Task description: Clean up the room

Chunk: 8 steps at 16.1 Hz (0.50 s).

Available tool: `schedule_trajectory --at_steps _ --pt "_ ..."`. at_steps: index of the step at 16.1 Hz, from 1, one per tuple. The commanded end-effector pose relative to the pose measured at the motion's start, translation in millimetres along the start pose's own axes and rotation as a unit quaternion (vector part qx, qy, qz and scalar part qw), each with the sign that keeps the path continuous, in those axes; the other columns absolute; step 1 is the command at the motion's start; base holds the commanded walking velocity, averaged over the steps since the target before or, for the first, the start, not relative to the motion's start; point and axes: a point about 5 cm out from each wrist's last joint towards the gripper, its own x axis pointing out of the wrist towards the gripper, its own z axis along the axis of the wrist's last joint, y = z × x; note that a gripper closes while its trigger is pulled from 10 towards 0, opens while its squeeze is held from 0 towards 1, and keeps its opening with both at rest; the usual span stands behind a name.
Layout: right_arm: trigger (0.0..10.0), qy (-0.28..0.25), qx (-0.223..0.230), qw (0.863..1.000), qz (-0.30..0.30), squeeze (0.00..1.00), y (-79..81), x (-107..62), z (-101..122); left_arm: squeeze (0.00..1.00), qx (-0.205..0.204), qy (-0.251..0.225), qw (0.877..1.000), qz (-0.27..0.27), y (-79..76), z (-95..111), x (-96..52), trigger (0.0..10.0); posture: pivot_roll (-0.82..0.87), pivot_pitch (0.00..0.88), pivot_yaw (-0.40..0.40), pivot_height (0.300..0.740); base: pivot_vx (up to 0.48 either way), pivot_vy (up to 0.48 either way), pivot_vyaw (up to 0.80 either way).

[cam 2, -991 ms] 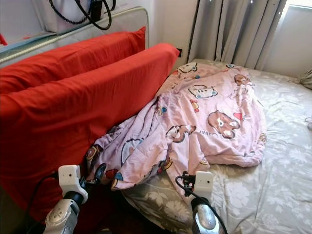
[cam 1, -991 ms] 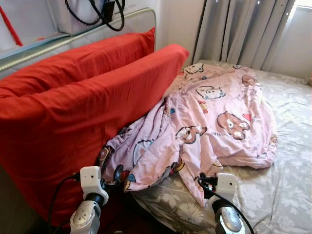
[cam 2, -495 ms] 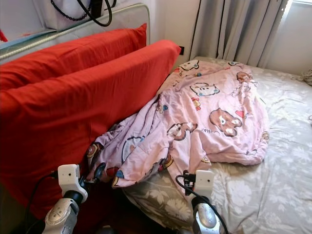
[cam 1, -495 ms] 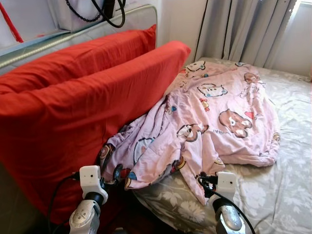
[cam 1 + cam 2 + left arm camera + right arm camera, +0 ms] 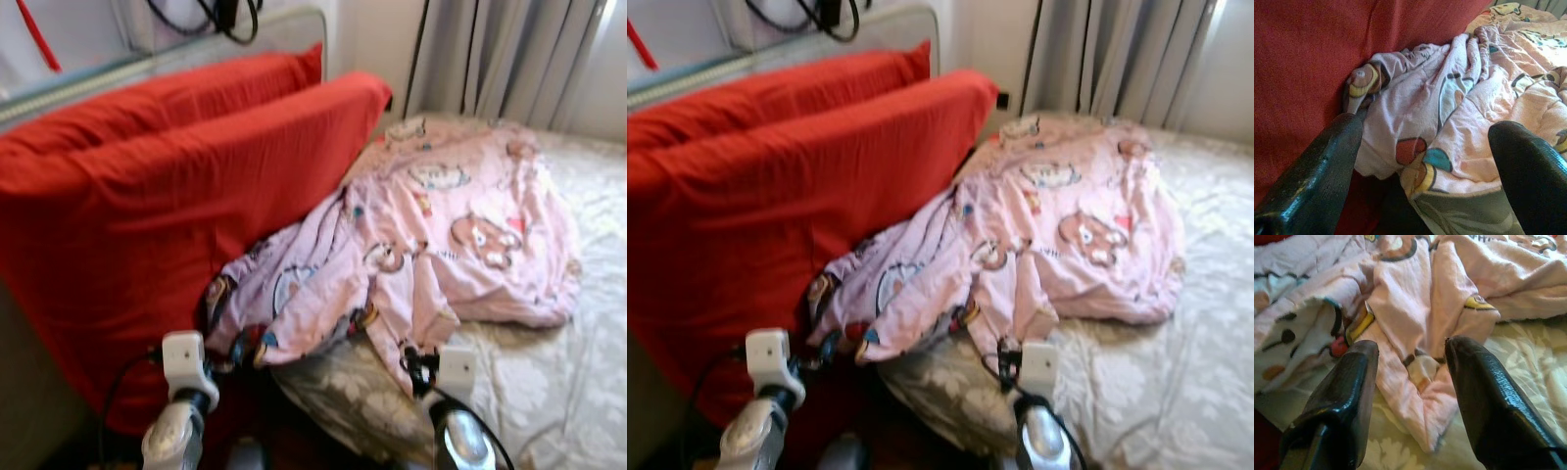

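A crumpled pink blanket (image 5: 441, 225) with cartoon prints lies across the bed, its near edge hanging over the mattress corner. Two large red pillows (image 5: 176, 215) lean against the headboard at the left, touching the blanket. My left gripper (image 5: 233, 348) hovers low by the blanket's near left edge; in the left wrist view it (image 5: 1420, 181) is open, with the blanket's hem (image 5: 1415, 166) just ahead of its fingers. My right gripper (image 5: 411, 360) is near the blanket's drooping tip; in the right wrist view it (image 5: 1410, 382) is open, with pink cloth (image 5: 1420, 372) beyond it.
The bed has a grey floral sheet (image 5: 549, 382). Grey curtains (image 5: 509, 49) hang at the far side. A padded headboard (image 5: 284, 24) with black cables (image 5: 220, 12) above it stands behind the pillows. A dark gap (image 5: 255, 431) lies between pillow and mattress corner.
The whole picture has shifted and blurred, so the camera is moving, slightly closer to the bed. Both grippers stay open at about the same places near the blanket's edge.
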Motion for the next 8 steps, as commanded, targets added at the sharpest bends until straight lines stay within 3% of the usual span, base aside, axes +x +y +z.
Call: schedule_trajectory --at_steps 1,6,8 --pt "10.0 -0.005 0.001 1.0 0.007 0.0 3.7 1.9 2.9 0.0 0.002 -0.009 1.0 0.004 2.6 5.2 2.7 10.0 0.07 0.016 -0.018 0.627 0.0 0.0 0.0" --pt "10.0 0.011 -0.002 1.0 0.014 0.0 5.5 1.5 -0.9 0.0 -0.002 -0.007 1.0 -0.001 0.5 4.6 3.3 10.0 0.06 0.017 -0.018 0.627 0.0 0.0 0.0" --pt "10.0 0.014 -0.002 1.0 0.017 0.0 6.9 1.7 -1.6 0.0 -0.001 -0.007 1.0 0.0 0.5 4.8 3.4 10.0 0.06 0.017 -0.019 0.607 0.0 0.0 0.0"
